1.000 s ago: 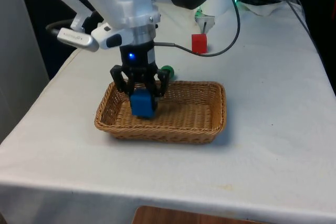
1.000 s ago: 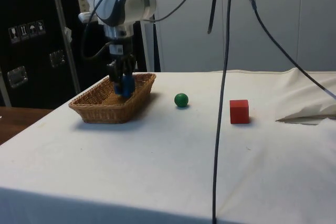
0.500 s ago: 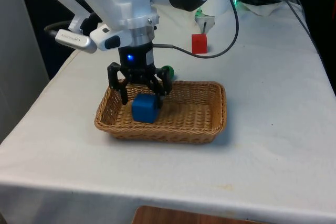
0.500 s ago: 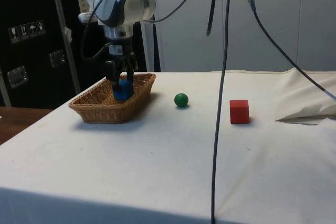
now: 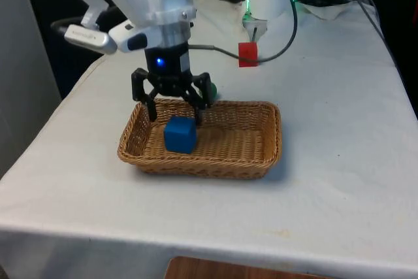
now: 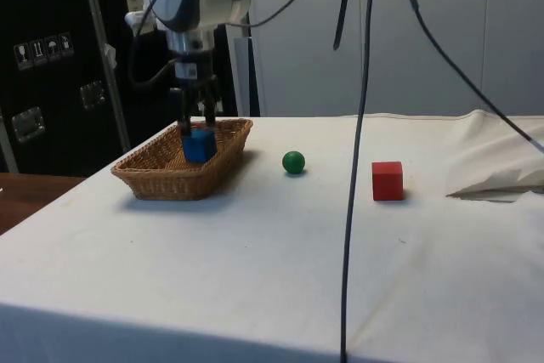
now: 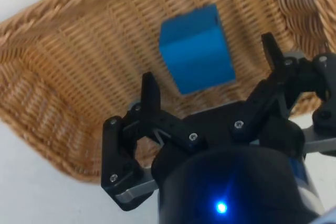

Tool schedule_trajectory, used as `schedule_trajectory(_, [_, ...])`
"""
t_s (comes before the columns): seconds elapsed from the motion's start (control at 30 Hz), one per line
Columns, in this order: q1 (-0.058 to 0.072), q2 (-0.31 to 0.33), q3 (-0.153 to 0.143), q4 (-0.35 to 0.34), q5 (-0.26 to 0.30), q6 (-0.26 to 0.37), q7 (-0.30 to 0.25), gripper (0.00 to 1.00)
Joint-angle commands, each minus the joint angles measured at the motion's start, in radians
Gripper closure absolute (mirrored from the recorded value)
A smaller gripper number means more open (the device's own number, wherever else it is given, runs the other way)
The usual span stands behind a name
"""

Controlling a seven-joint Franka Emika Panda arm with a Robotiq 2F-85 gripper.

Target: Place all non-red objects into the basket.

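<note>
**Blue cube in the basket, green ball waiting outside**

The blue cube (image 5: 180,134) sits on the floor of the wicker basket (image 5: 261,155), toward its 9 o'clock end in the front view, as a non-red item belongs. The gripper (image 5: 173,104) hangs just above the cube with its jaws spread wide, holding nothing and clear of the cube. On the surface, the green ball (image 6: 293,161) lies beyond the basket's far rim at about 12 o'clock, likely the next pick. The red cube (image 5: 247,54) sits farther off near 1 o'clock and should stay put.
</note>
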Motion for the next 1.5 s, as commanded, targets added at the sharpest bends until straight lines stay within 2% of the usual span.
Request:
schedule_trajectory(0.0, [0.008,-0.022,-0.007,-0.022,-0.006,0.002,0.000,0.00])
schedule_trajectory(0.1, [0.013,-0.051,-0.009,-0.047,-0.015,-0.003,0.001,0.00])
schedule_trajectory(0.13, [0.005,-0.036,-0.003,-0.028,-0.008,-0.009,0.000,0.00])
schedule_trajectory(0.17, [0.015,-0.062,-0.010,-0.056,-0.018,-0.003,0.001,0.00])
schedule_trajectory(0.4, [0.029,-0.140,-0.015,-0.120,-0.054,-0.010,0.008,0.00])
schedule_trajectory(0.43, [0.020,-0.128,-0.007,-0.108,-0.044,-0.010,0.001,0.00])
schedule_trajectory(0.47, [0.031,-0.149,-0.016,-0.127,-0.059,-0.011,0.009,0.00])
schedule_trajectory(0.7, [0.042,-0.222,-0.018,-0.187,-0.099,-0.012,0.016,0.00])
schedule_trajectory(0.73, [0.043,-0.232,-0.018,-0.196,-0.103,-0.012,0.017,0.00])
schedule_trajectory(0.77, [0.033,-0.221,-0.009,-0.184,-0.091,-0.013,0.008,0.00])
schedule_trajectory(0.8, [0.045,-0.243,-0.018,-0.205,-0.108,-0.012,0.018,0.00])
schedule_trajectory(1.0, [0.057,-0.320,-0.016,-0.276,-0.152,-0.010,0.030,0.00])
schedule_trajectory(1.03, [0.049,-0.316,-0.009,-0.270,-0.143,-0.013,0.022,0.00])
schedule_trajectory(1.07, [0.062,-0.344,-0.016,-0.297,-0.166,-0.011,0.035,0.00])
schedule_trajectory(1.13, [0.066,-0.363,-0.015,-0.314,-0.178,-0.012,0.040,0.00])
schedule_trajectory(1.3, [0.070,-0.412,-0.011,-0.365,-0.198,-0.011,0.038,0.00])
schedule_trajectory(1.33, [0.064,-0.397,-0.007,-0.349,-0.187,-0.013,0.034,0.00])
schedule_trajectory(1.37, [0.072,-0.429,-0.010,-0.383,-0.204,-0.011,0.036,0.00])
schedule_trajectory(1.47, [0.073,-0.451,-0.008,-0.410,-0.210,-0.008,0.030,0.00])
